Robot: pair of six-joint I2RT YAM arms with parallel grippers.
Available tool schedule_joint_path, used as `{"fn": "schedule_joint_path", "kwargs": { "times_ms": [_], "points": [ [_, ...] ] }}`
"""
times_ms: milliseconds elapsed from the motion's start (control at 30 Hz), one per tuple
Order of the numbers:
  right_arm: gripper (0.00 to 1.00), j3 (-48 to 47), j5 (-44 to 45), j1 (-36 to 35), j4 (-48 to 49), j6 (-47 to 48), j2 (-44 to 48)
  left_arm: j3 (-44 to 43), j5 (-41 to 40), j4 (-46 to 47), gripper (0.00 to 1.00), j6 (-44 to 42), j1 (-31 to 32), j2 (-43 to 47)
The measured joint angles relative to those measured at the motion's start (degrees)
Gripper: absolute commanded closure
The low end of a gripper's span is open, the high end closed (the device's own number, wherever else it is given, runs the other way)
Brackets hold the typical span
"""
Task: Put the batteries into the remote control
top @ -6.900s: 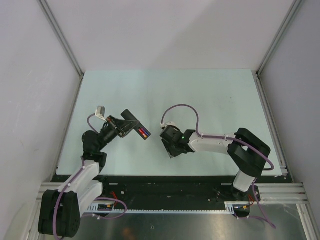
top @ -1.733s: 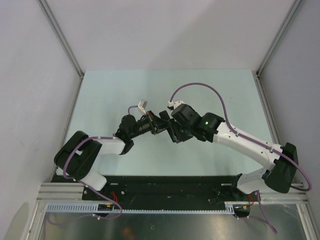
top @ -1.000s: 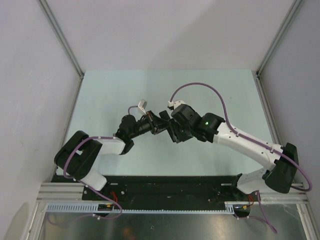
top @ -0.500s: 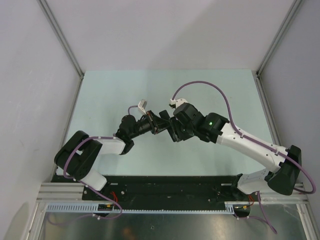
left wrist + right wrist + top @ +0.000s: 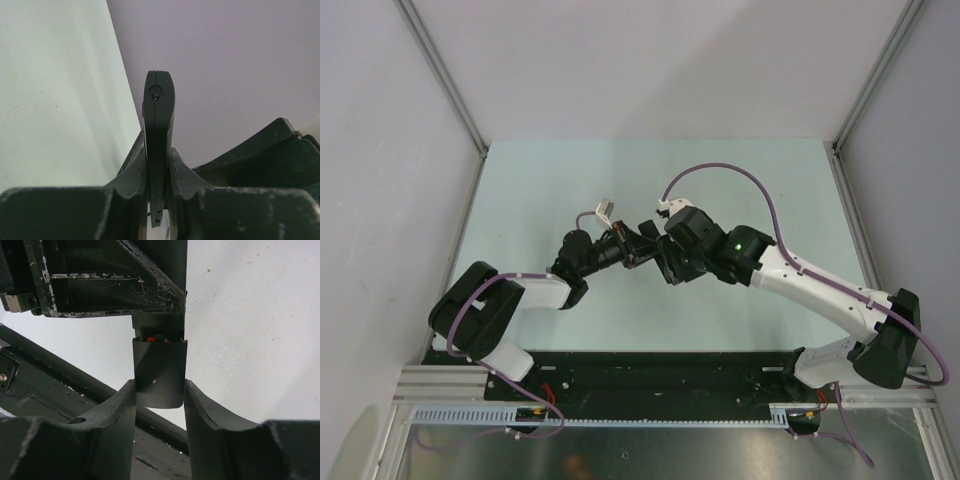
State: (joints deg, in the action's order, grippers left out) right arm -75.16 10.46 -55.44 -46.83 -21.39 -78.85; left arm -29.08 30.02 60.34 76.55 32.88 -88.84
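Note:
My left gripper (image 5: 158,165) is shut on the black remote control (image 5: 159,125), seen edge-on and pointing away from the camera. In the top view the left gripper (image 5: 638,246) and right gripper (image 5: 666,262) meet above the mat's middle. My right gripper (image 5: 160,390) is shut on the small black cover piece (image 5: 159,372), held against the remote's end (image 5: 159,324). A sliver of the red-orange battery (image 5: 151,339) shows in the remote just above the cover's edge. The blue-purple battery is hidden.
The pale green mat (image 5: 740,190) lies between grey walls with metal frame posts (image 5: 865,95). The left gripper's black body (image 5: 100,280) fills the top of the right wrist view. Purple cables (image 5: 720,172) arc over the right arm.
Since 6.9 s ago both arms have come together at the mat's middle, the cover now at the remote's end. In the last second the grippers have barely moved; the right arm shifted slightly.

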Motion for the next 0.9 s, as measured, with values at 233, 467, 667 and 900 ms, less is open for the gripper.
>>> {"fn": "schedule_joint_path", "kwargs": {
  "times_ms": [233,467,667,900],
  "points": [
    [0.77,0.0,-0.4,-0.4,0.0,0.0,-0.9,0.0,0.0,0.0,1.0,0.0,0.0,0.0],
    [0.77,0.0,-0.4,-0.5,0.0,0.0,-1.3,-0.3,-0.1,0.0,1.0,0.0,0.0,0.0],
    [0.77,0.0,0.4,-0.5,-0.1,0.0,-1.4,-0.3,-0.2,0.0,1.0,0.0,0.0,0.3],
    [0.77,0.0,1.2,-0.5,-0.5,0.0,-1.4,-0.3,-0.4,0.0,1.0,0.0,0.0,0.4]
  ]
}}
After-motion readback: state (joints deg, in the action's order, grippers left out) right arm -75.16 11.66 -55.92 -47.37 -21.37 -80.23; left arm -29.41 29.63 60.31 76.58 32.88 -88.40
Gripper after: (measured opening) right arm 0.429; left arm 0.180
